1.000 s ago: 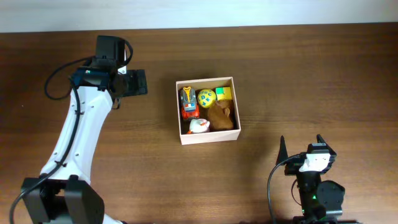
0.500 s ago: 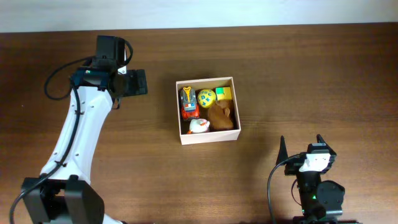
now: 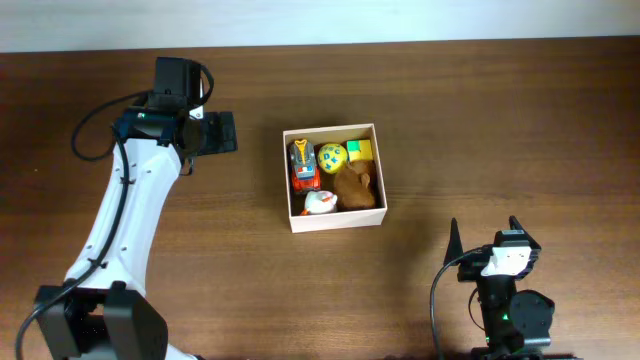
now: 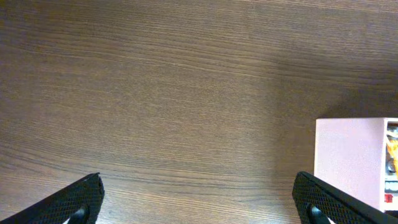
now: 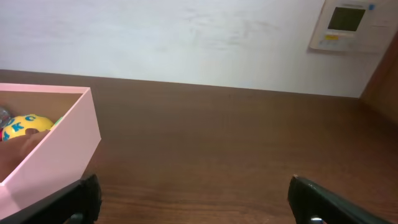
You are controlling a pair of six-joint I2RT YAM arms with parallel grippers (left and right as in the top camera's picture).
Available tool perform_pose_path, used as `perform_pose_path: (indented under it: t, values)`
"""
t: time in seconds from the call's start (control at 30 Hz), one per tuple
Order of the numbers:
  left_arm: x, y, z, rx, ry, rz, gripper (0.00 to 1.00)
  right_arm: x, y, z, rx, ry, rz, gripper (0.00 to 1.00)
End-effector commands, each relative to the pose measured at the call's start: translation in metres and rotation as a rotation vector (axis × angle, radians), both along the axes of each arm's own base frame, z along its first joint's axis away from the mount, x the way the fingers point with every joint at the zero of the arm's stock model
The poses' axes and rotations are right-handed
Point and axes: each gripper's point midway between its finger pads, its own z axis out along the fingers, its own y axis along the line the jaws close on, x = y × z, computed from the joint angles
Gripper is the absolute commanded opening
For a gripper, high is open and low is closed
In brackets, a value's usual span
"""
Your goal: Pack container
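Our container (image 3: 337, 221) holds a truck (image 3: 304, 165), ball (image 3: 332, 156) and plush (image 3: 356, 187). Left gripper (image 4: 199, 191) and right gripper (image 5: 193, 193) gape wide, empty.

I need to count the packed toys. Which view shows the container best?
Overhead: it looks straight down into the whole container, all four walls and contents visible. The left wrist catches mostly one outer wall; the right wrist shows one corner and a yellow ball.

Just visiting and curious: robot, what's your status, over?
Left jaws open, empty. Right jaws open, empty. Container holds several toys. Nothing blocking it.
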Motion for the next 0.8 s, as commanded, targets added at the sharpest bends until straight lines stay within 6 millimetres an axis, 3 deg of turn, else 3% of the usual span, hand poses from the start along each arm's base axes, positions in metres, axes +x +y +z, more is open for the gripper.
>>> perform_pose_path:
  t: [0.0, 0.23, 0.33, 0.47, 0.67, 0.77]
  values:
    - [0.000, 0.000, 0.013, -0.006, -0.033, 0.013, 0.99, 0.000, -0.002, -0.002, 0.009, -0.003, -0.011, 0.99]
    - [0.000, 0.000, 0.013, -0.006, -0.032, 0.012, 0.99, 0.000, -0.002, -0.002, 0.009, -0.003, -0.011, 0.99]
    - [-0.003, 0.000, 0.033, -0.012, -0.087, 0.012, 0.99, 0.000, -0.002, -0.002, 0.009, -0.003, -0.011, 0.99]
    - [-0.021, 0.003, 0.097, -0.027, -0.261, 0.013, 0.99, 0.000, -0.002, -0.002, 0.009, -0.003, -0.011, 0.99]
    - [-0.083, 0.009, 0.200, -0.063, -0.606, 0.013, 0.99, 0.000, -0.002, -0.002, 0.009, -0.003, -0.011, 0.99]
    - [-0.116, 0.012, 0.226, -0.079, -0.762, 0.013, 0.99, 0.000, -0.002, -0.002, 0.009, -0.003, -0.011, 0.99]
